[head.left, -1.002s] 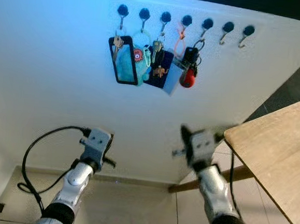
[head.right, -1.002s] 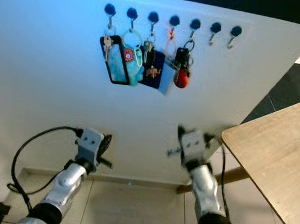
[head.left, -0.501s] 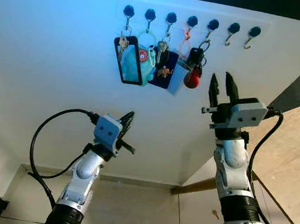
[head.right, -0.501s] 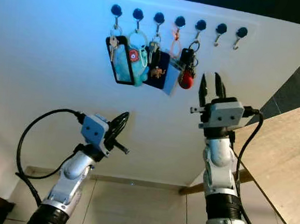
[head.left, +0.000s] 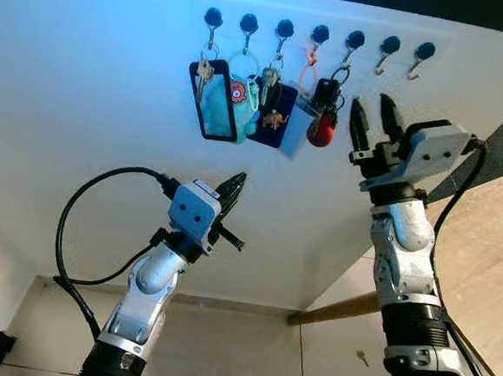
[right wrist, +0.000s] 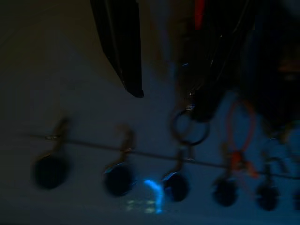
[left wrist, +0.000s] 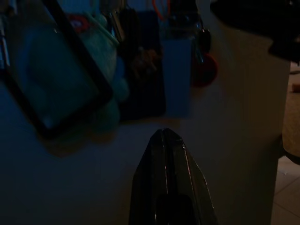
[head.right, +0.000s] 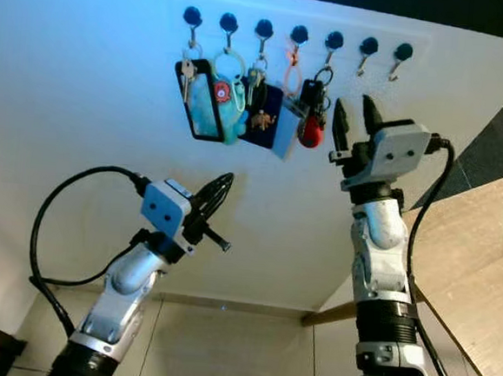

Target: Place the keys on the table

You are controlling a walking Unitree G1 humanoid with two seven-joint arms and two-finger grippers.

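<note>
Several keys (head.left: 321, 106) hang in a bunch from the row of wall hooks (head.left: 320, 35), none on the table (head.right: 482, 250) at the right yet; the right end effector (head.left: 374, 119) is raised just beside the red fob bunch, fingers parted and empty, and should probably close on a ring and lift up off its hook rather than pull outward. The left end effector (head.left: 231, 189) sits lower, fingers together, holding nothing. The right wrist view shows ring and hooks close up; the eye views show the table.
</note>
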